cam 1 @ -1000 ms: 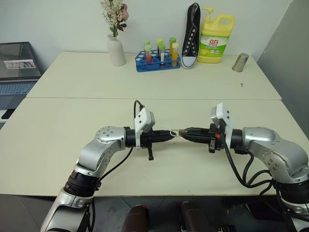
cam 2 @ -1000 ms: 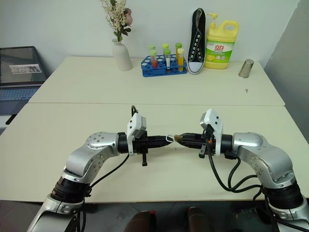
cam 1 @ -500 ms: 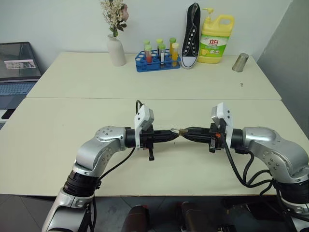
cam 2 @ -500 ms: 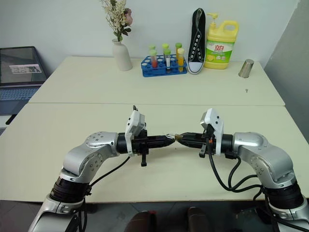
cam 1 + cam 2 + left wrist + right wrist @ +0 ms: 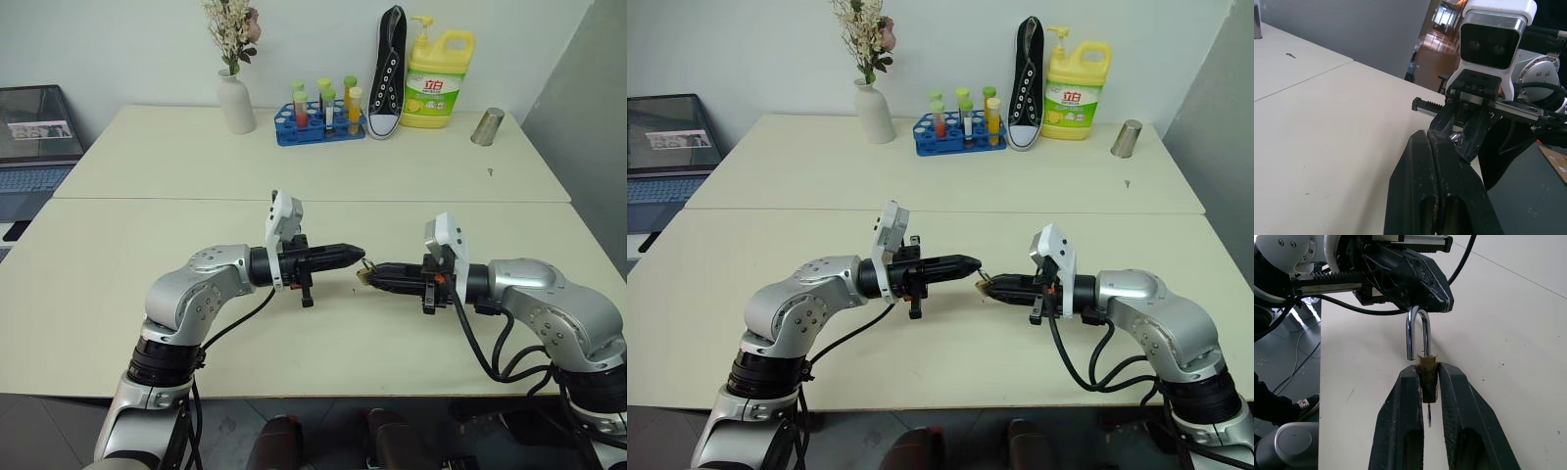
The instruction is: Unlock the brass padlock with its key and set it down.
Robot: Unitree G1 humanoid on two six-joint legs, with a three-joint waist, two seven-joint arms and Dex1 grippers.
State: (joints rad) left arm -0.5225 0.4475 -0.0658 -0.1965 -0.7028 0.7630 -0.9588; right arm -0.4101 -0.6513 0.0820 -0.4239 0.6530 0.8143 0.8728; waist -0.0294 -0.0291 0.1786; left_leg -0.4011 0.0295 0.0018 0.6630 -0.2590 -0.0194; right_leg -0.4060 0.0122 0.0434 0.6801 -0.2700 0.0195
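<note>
We see two robot arms held out over a pale tabletop, their tips facing each other above its near half. The right tool is clamped narrowly on the brass padlock, gripping its small golden body between both black fingers, with the silvery shackle rising out of it toward the other arm. In the right wrist view one leg of the shackle sits in the body while the other hangs free beside it, so we judge the lock to be open. A thin dark sliver below the body may be the key, but we cannot be sure. The left tool is fully closed, its fingers pressed together with nothing visibly between them, and it hovers just beside the top of the shackle. Compared with a second ago, the left tool has lifted and drawn slightly away: earlier its tip met the lock level with the right tool, and now it sits a little higher with a small gap between them. The right arm has held its place. We take this to mean the unlocking step is done or nearly so, and what remains is lowering the padlock to the tabletop and letting go.
</note>
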